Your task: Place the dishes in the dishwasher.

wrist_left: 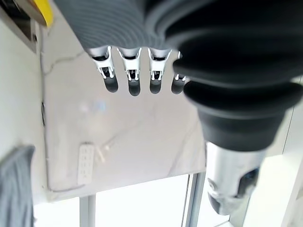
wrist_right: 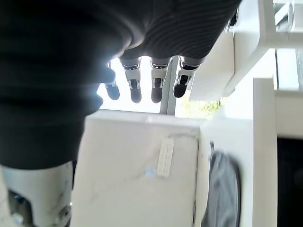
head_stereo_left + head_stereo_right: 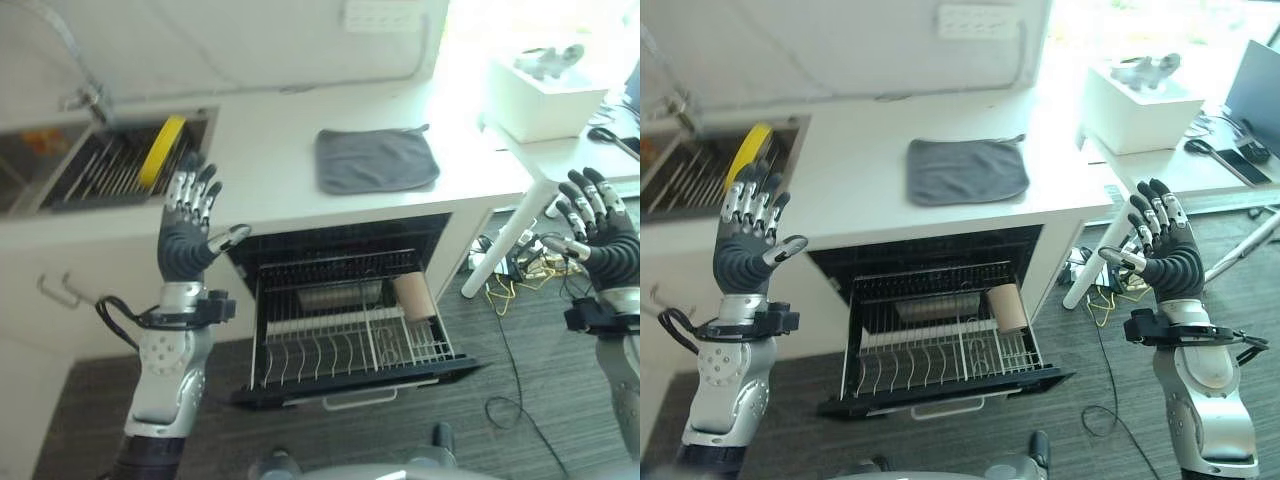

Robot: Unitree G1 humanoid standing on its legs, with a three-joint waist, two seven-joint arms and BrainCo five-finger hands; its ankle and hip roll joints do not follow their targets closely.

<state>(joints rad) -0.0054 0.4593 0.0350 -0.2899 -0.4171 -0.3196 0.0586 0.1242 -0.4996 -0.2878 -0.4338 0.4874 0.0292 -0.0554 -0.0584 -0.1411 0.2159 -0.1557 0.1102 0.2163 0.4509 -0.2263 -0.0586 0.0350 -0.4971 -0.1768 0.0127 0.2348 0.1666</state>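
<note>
A sink [image 3: 30,165] sat at the far left of the white table [image 3: 270,150], and a wire rack in it held a yellow plate [image 3: 162,150] standing up on its edge. The left hand [image 3: 187,235] was held up in the air just in front of that rack, with the palm turned away from the robot. Its fingers [image 1: 134,75] were straight and spread, and the thumb stuck out to the side, so the hand was open and held nothing. It did not touch the plate. In the middle, under the table, the dishwasher [image 3: 345,310] was open. Its wire basket [image 3: 340,345] was pulled out over the dark floor [image 3: 520,380]. A tan cup [image 3: 413,296] lay on its side at the right of the basket, and something grey and low sat near the back of the basket, but what it was could not be told. Up on the table, above the dishwasher, a grey cloth [image 3: 376,159] lay flat. Farther right a white box [image 3: 1140,105] stood on the table near the bright window. The right hand [image 3: 1168,250] was up in the air well to the right of the dishwasher, above the floor. Its fingers [image 2: 156,87] were straight and spread too, so it was open and held nothing.
</note>
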